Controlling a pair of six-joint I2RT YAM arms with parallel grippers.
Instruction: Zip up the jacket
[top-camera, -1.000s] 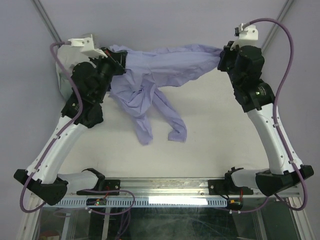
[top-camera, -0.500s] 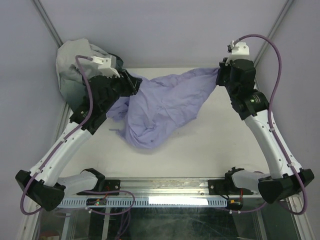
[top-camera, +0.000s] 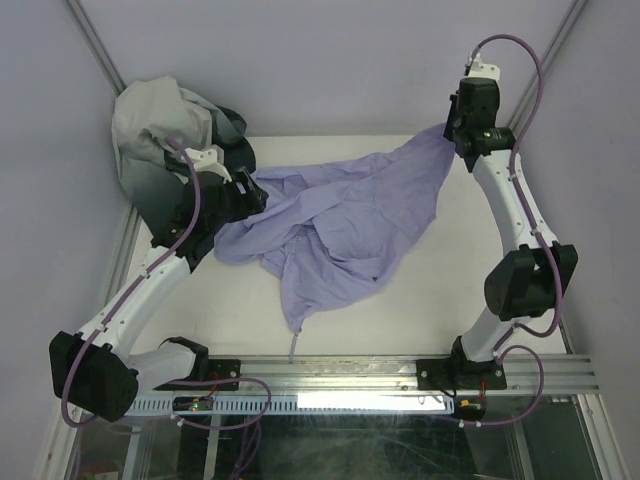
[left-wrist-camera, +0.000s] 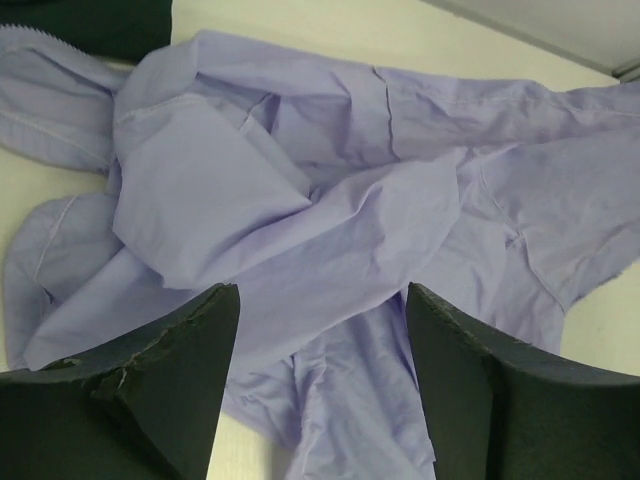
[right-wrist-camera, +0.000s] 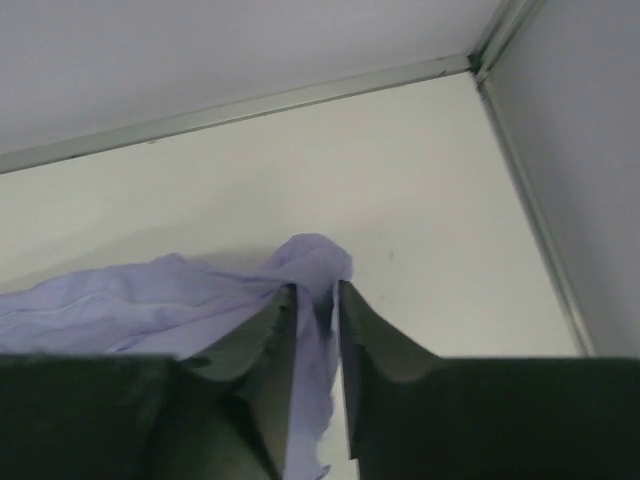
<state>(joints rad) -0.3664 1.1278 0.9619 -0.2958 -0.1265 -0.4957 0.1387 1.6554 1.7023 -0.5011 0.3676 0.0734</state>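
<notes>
The lavender jacket (top-camera: 340, 215) lies crumpled across the middle of the table, one sleeve end trailing toward the front edge. My left gripper (top-camera: 252, 190) hovers over its left side, open wide, with only loose folds of jacket (left-wrist-camera: 330, 200) below and nothing between the fingers (left-wrist-camera: 190, 340). My right gripper (top-camera: 450, 128) sits at the far right corner. There a corner of the jacket (right-wrist-camera: 150, 295) rises to the right gripper (right-wrist-camera: 318, 287). Its jaws stand narrowly apart, with a thin strip of cloth still hanging between them and bunched over the tips. The zipper does not show.
A white-and-dark-green garment (top-camera: 160, 130) is heaped in the far left corner, behind my left arm; its dark edge (left-wrist-camera: 90, 20) shows in the left wrist view. The back wall's rail (right-wrist-camera: 300, 95) runs just beyond the right gripper. Bare table (top-camera: 450, 290) lies right of the jacket.
My left gripper has opened, let go of the jacket and moved down. The jacket has dropped and spread over the table. My right gripper's jaws have parted slightly and moved toward the back corner.
</notes>
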